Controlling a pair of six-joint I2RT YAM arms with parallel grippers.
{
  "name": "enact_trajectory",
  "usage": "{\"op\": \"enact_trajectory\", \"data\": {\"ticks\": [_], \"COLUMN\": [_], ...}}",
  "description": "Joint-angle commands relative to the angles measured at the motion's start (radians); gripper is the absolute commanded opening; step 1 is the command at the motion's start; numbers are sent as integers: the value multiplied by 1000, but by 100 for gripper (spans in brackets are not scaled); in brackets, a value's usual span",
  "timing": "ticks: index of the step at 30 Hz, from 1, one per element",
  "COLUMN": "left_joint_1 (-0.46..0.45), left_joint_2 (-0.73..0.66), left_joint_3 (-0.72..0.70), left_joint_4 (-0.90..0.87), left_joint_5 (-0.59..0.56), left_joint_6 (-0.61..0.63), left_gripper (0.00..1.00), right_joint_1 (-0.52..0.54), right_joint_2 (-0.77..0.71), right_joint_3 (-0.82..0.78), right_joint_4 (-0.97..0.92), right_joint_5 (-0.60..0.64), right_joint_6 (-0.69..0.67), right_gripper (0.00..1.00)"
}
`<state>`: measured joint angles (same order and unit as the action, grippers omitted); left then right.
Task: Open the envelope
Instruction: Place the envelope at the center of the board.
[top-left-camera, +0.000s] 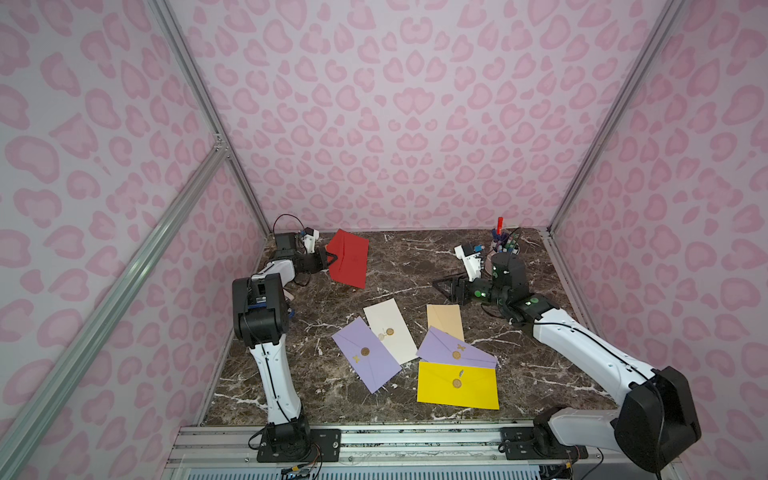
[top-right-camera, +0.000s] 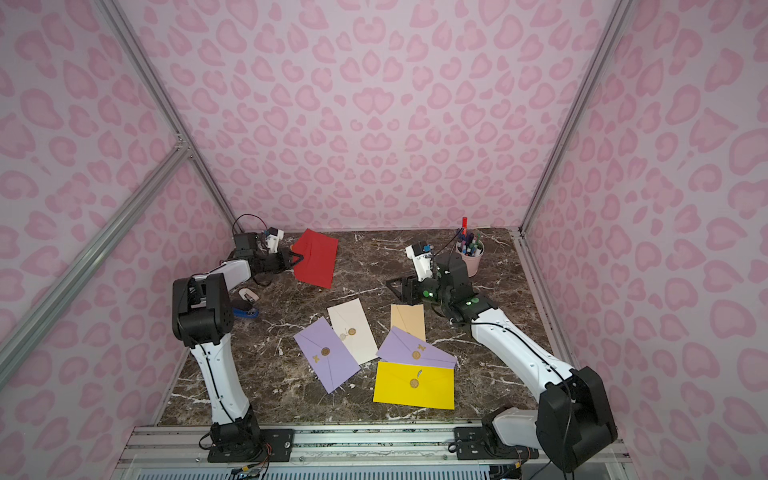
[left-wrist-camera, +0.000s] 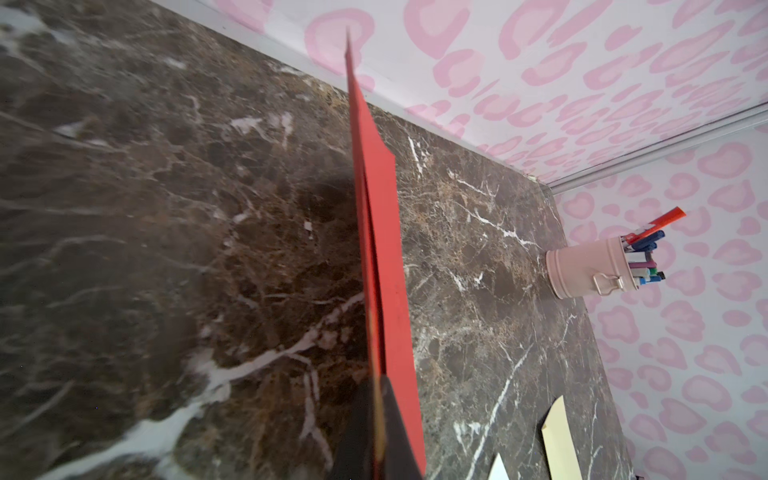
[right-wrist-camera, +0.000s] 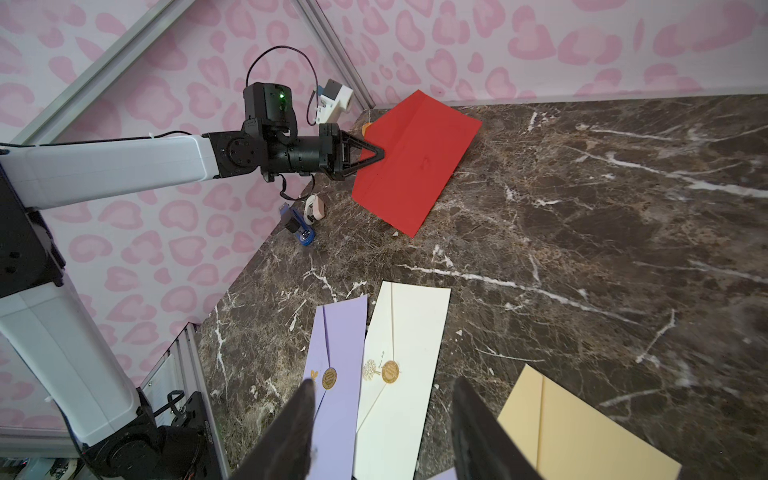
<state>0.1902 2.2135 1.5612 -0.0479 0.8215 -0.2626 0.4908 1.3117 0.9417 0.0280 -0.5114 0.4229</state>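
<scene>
Red paper envelope (right-wrist-camera: 419, 166) is edge-pinched in the left gripper (right-wrist-camera: 380, 156). The empty, spread right gripper (right-wrist-camera: 383, 386) might tug it free.

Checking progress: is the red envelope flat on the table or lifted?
Lifted, tilted: the left gripper pinches one edge of the red envelope; its lower corner may touch the table.

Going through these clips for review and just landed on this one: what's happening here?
The left claw is shut on one edge of the red envelope, holding it tilted up near the far left corner of the table. The right claw is open and empty, above the table. Whether the red envelope's flap is open cannot be told. The yellow envelope and four others lie flat, untouched.
</scene>
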Motion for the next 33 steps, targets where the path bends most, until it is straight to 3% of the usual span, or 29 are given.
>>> {"op": "enact_trajectory", "data": {"ticks": [1,8,18,26,33], "left_joint_1": [29,83,84,84,84], "left_joint_2": [26,118,147,135,81], "left_joint_3": [33,161,215,220,226], "left_joint_4": [-66,-208,-287,-324,-372], "left_joint_5": [5,-4,-56,-126,-245], "left_joint_6": [48,108,142,158,160], "left_gripper": [5,5,4,41,48], "right_joint_1": [-3,-15,-21,-20,-20], "right_joint_2": [4,12,25,18,1], "right_joint_3": [2,12,15,22,27], "right_joint_4": [10,-11,-4,-14,-26], "right_joint_5": [-16,-18,-32,-38,-37], "right_joint_6": [-8,-24,-17,-19,-22], "right_gripper": [53,53,53,53,53]}}
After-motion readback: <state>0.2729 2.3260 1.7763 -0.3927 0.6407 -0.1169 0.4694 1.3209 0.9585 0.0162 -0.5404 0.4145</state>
